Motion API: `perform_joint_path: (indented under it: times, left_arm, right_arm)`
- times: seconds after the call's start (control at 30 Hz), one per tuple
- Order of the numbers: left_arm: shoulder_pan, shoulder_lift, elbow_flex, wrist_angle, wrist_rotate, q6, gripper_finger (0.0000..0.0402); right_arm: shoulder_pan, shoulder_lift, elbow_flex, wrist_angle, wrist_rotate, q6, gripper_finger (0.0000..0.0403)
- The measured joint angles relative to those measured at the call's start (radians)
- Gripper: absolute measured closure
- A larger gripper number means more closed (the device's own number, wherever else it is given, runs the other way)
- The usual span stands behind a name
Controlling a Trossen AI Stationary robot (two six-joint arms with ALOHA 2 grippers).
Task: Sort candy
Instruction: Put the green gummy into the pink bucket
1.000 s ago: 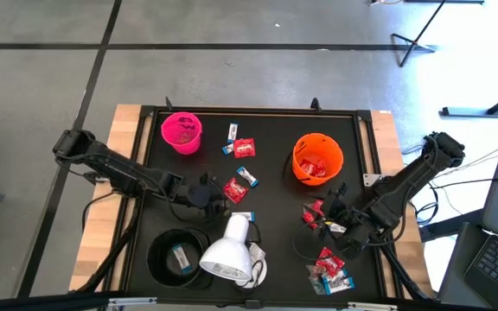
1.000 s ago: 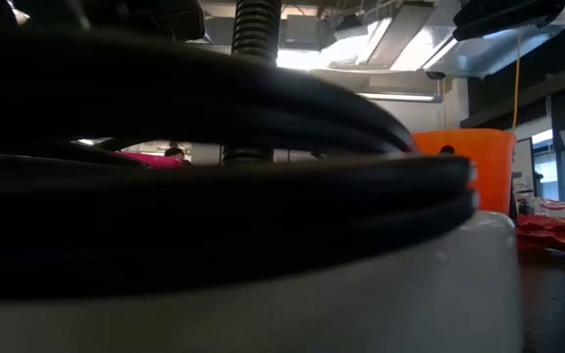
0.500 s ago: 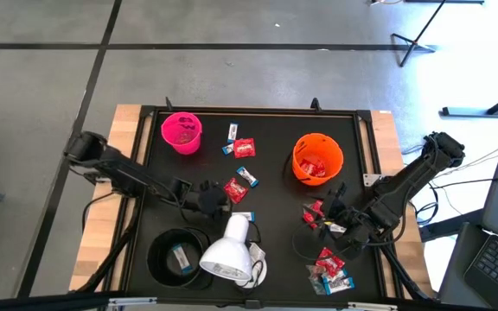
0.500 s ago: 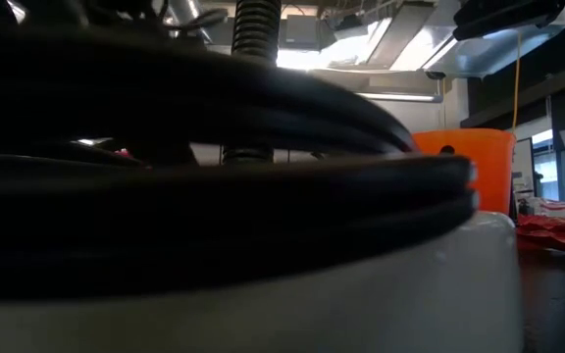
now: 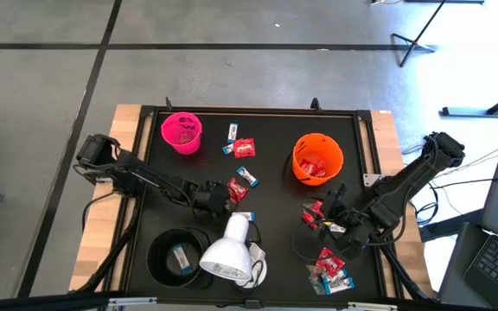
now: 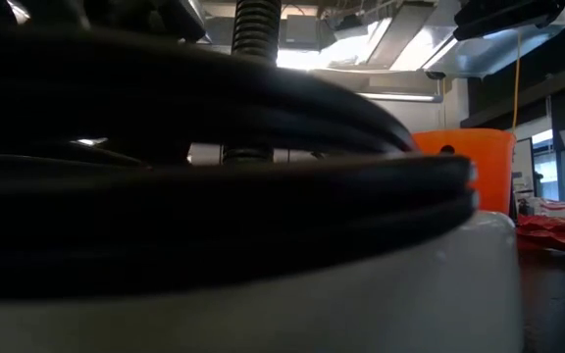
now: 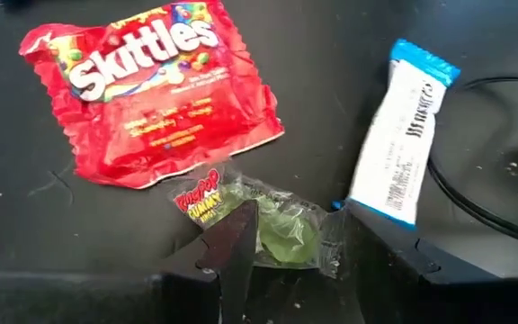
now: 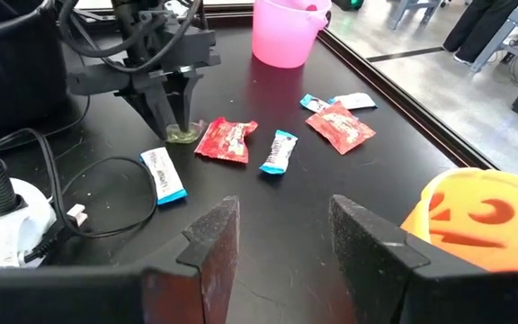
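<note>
In the left wrist view a small clear packet with a green gummy lies on the black mat beside a red Skittles packet and a white-and-blue bar. My left gripper is open, low over the gummy packet with a finger on either side of the green piece; it is mid-table in the high view. My right gripper is open over the mat's right side, beside small red candies. More candy lies near the far edge and the near right corner. My left gripper comes at the green gummy packet from above, pointing down. One fingertip is just beside the wrapper's printed end, and the packet lies flat on the mat. Whether the fingers touch it, I cannot tell.
A pink cup stands far left, an orange cup far right, and a black cup with one bar inside near left. A white lamp head with its cable lies by the near edge and blocks most of the low view.
My left arm has reached toward the table's right, carrying its gripper along the mat to the red packet and the green gummy beside it. The candy has stayed put.
</note>
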State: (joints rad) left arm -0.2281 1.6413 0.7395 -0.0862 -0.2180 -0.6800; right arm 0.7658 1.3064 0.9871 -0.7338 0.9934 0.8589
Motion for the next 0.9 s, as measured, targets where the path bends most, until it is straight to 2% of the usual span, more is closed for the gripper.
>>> perform_joint_path:
  times: [0.43,0.63,0.9]
  left_arm:
    - [0.006,0.003,0.000,0.000,0.000,0.009,0.0252]
    - [0.007,0.003,0.000,-0.003,-0.008,0.045,0.0286]
    - [0.006,0.002,0.000,-0.002,-0.008,0.062,0.0353]
  right_arm:
    - [0.000,0.000,0.000,0.003,-0.010,0.000,0.0233]
    - [0.000,0.000,0.000,0.003,-0.010,0.000,0.0233]
    - [0.000,0.000,0.000,0.002,-0.010,0.000,0.0233]
